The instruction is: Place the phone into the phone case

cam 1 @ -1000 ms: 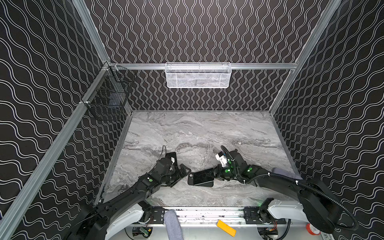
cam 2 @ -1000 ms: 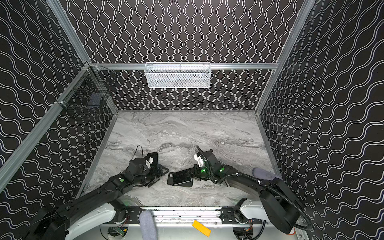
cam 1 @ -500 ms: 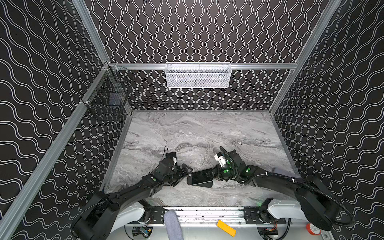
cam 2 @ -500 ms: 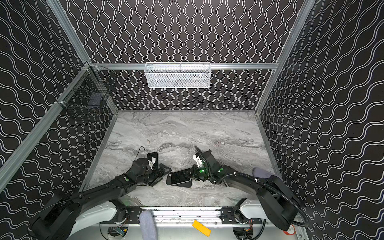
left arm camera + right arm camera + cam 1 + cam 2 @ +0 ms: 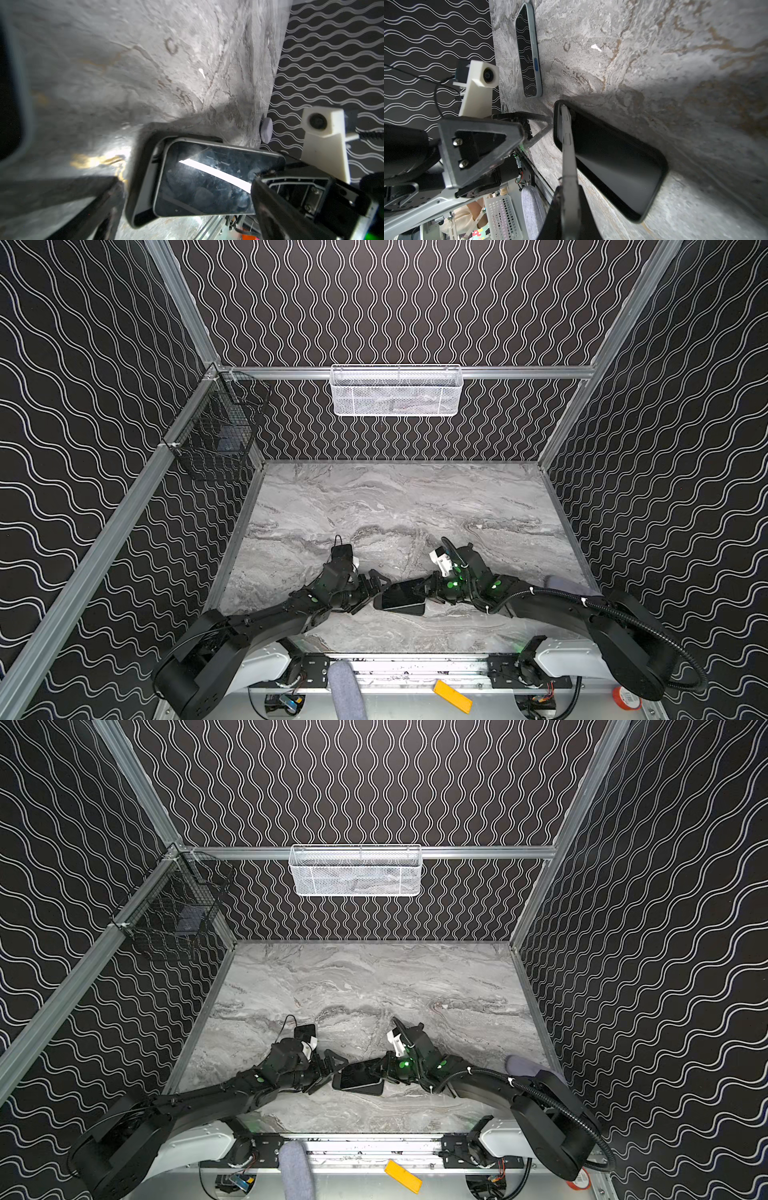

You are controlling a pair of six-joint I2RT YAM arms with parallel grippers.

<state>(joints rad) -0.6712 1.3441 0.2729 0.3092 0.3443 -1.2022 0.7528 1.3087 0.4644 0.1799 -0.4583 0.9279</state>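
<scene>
Where the grey marbled tabletop (image 5: 395, 506) runs up to its front rail (image 5: 415, 664), both arms lie low and nearly meet at the middle, boxed in on three sides by black walls (image 5: 83, 406) with white wavy lines. A white mesh basket (image 5: 397, 391) hangs on the back wall's aluminium bar, and a black wire basket (image 5: 216, 435) hangs at the left rear corner. The right gripper (image 5: 428, 594) is clamped on one end of the phone (image 5: 404, 592). The phone slopes screen up, its far end down in a corner of the black phone case (image 5: 612, 162), which lies flat on the marble close to the front edge. The left gripper (image 5: 374, 591) stands spread wide, holding nothing, its fingers just beside the case's left end. The right wrist view shows a second phone (image 5: 527, 49) with a pale blue rim lying flat near the table's left edge. Open marble stretches from the grippers to the back wall and out to the right edge
</scene>
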